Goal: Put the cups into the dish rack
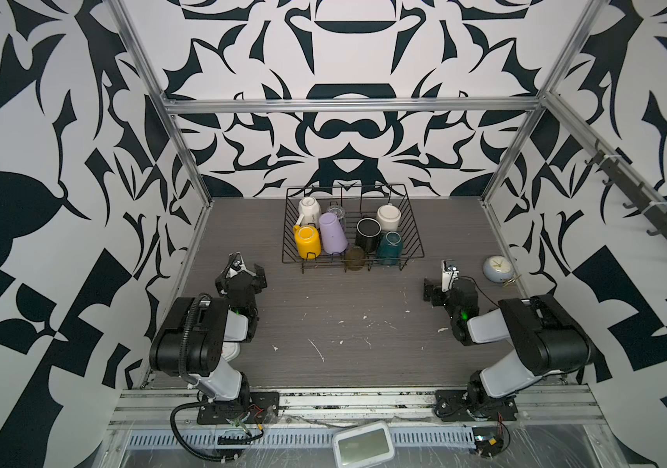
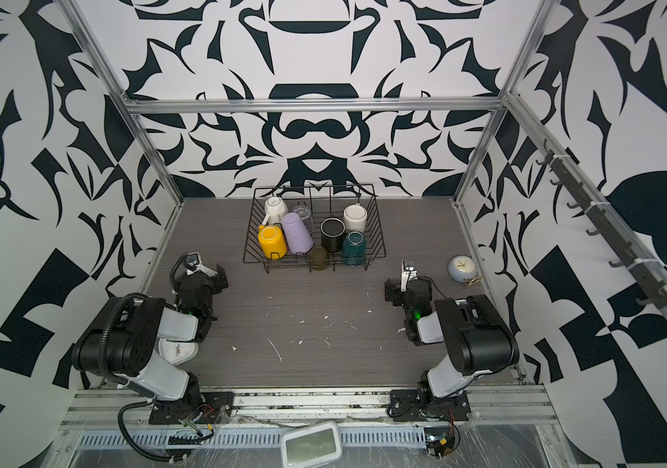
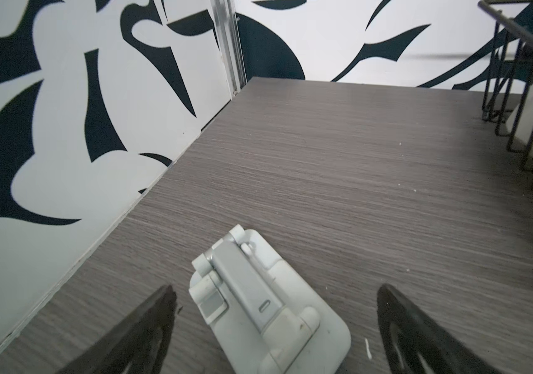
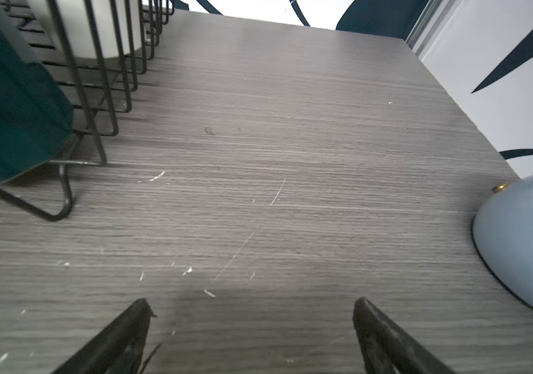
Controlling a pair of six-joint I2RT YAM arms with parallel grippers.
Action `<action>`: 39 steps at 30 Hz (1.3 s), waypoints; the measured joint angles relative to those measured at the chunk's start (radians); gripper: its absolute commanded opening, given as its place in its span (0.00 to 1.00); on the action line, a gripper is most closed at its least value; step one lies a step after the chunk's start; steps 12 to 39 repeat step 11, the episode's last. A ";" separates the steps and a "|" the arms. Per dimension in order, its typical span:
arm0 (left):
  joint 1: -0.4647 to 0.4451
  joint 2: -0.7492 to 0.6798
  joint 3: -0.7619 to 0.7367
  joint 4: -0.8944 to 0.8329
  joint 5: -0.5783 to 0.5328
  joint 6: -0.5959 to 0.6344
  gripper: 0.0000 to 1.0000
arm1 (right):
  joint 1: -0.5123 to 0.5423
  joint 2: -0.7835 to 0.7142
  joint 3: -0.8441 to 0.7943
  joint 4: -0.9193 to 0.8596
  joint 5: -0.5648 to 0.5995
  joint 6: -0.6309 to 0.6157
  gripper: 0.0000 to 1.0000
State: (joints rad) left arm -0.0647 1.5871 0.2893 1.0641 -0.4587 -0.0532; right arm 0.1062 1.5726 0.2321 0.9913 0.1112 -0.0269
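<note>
The black wire dish rack (image 1: 415, 247) stands at the back middle of the table in both top views. Inside it are a faceted white mug (image 1: 309, 208), a clear glass (image 1: 336, 211), a lilac tumbler (image 1: 332, 234), a yellow mug (image 1: 306, 242), a black mug (image 1: 367, 234), a white mug (image 1: 388, 216), a teal mug (image 1: 389, 247) and an amber glass (image 1: 355, 258). My left gripper (image 1: 240, 275) hangs open near the rack's front left corner. My right gripper (image 1: 449, 285) is open over bare table (image 4: 258, 194), off the rack's front right corner (image 4: 61, 207).
A grey hinged stand (image 3: 258, 301) lies on the table under the left gripper's spread fingers. A round pale-blue clock (image 1: 496, 268) sits by the right wall. A white square clock (image 2: 176, 350) lies under the left arm. Patterned walls close three sides.
</note>
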 measured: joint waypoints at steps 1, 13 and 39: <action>0.000 0.000 0.004 0.002 0.001 0.001 0.99 | 0.000 -0.001 0.000 0.017 0.001 0.000 1.00; 0.003 0.001 0.013 0.002 0.003 0.000 0.99 | 0.000 -0.003 0.068 -0.003 0.032 0.002 1.00; 0.003 0.001 0.013 0.002 0.003 0.000 0.99 | 0.000 -0.003 0.068 -0.003 0.032 0.002 1.00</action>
